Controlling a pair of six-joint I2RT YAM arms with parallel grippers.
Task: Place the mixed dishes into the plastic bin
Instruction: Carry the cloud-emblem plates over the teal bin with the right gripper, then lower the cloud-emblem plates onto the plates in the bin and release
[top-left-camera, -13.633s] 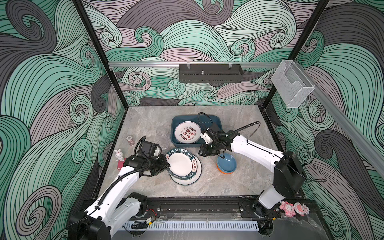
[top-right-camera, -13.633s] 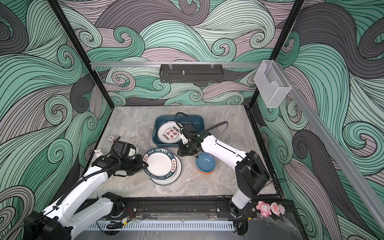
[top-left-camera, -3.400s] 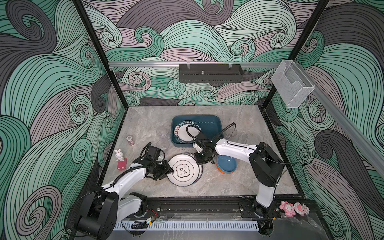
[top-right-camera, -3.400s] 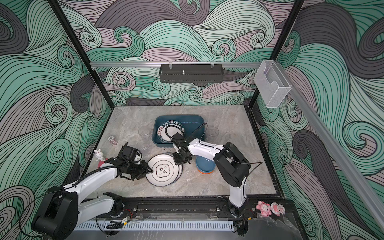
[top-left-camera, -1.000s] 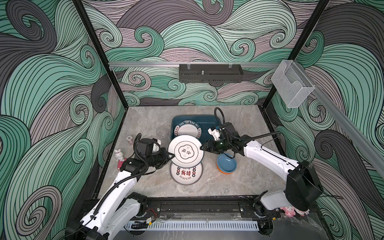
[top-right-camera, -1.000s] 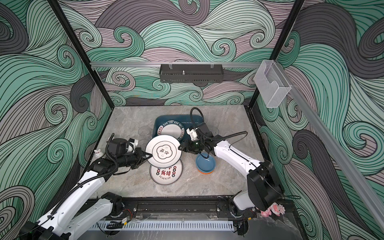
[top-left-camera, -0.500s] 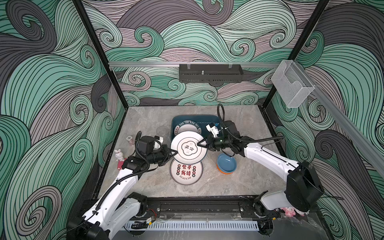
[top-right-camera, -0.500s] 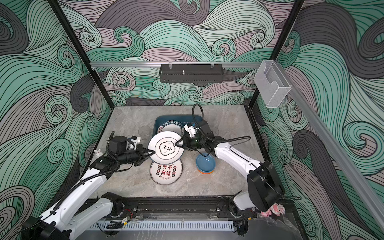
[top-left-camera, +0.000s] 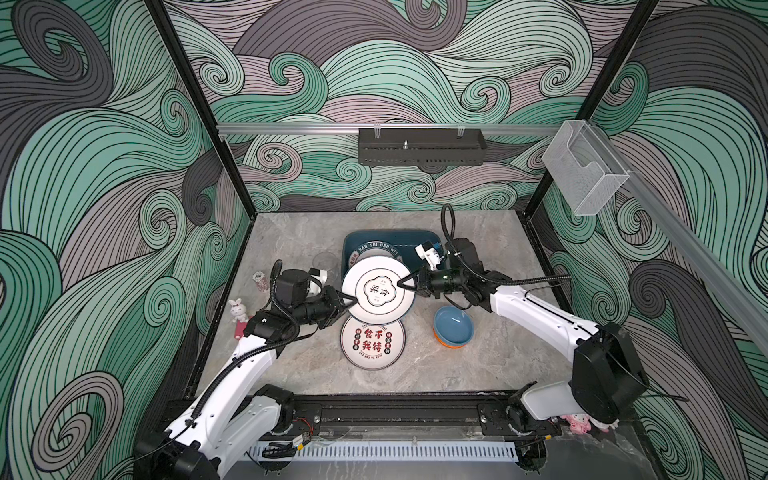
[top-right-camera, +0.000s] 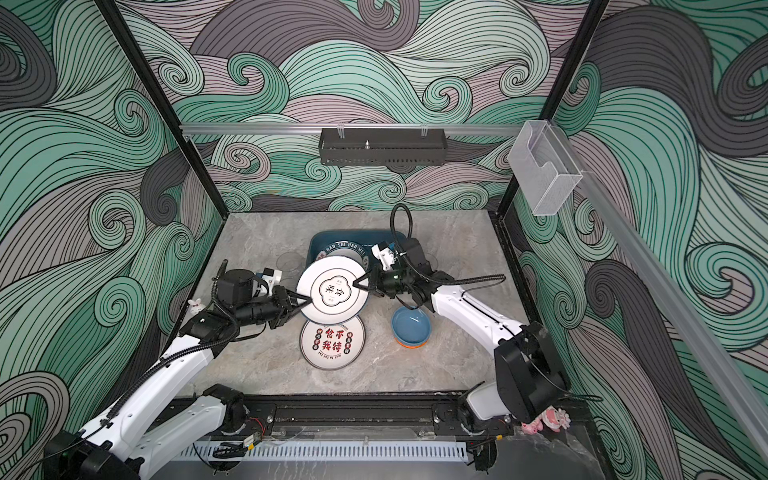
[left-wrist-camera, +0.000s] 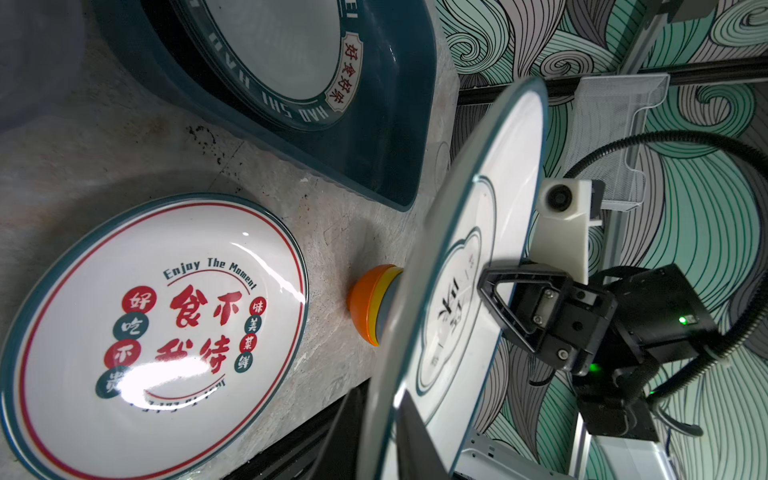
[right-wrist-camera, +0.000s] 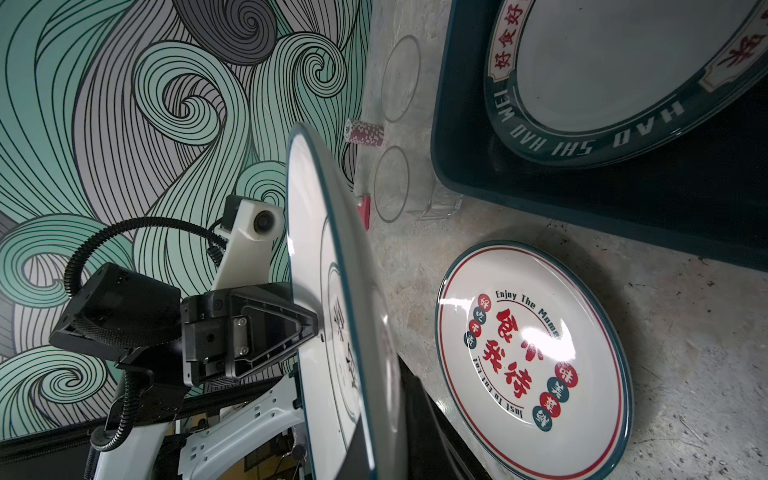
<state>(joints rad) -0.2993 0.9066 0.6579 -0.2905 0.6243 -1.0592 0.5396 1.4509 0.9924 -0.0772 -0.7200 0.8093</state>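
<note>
Plainly, the coming move turns on where the plastic bin (top-left-camera: 417, 239) lies from the lifted plate (top-left-camera: 377, 290). The bin is just on the far side of it, and in both top views the plate's far edge already overlaps the bin's near-left corner. The plate hangs above the table (top-left-camera: 291, 245), face up and close to level, spanned between the two arms. The right end effector (top-left-camera: 405, 283) is clenched on its right rim. The left end effector (top-left-camera: 351, 300) straddles the near-left rim, but I cannot tell whether it grips or has loosened. The right arm is the nearer one to the bin, with its wrist over the bin's right end. A short carry far and right looks like its job once the left side is clear. A plate in the bin (top-left-camera: 376, 248) already lies there. The plate on the table (top-left-camera: 372, 343) rests just near of the lifted one, with the stacked bowls (top-left-camera: 453, 326) to its right.
</note>
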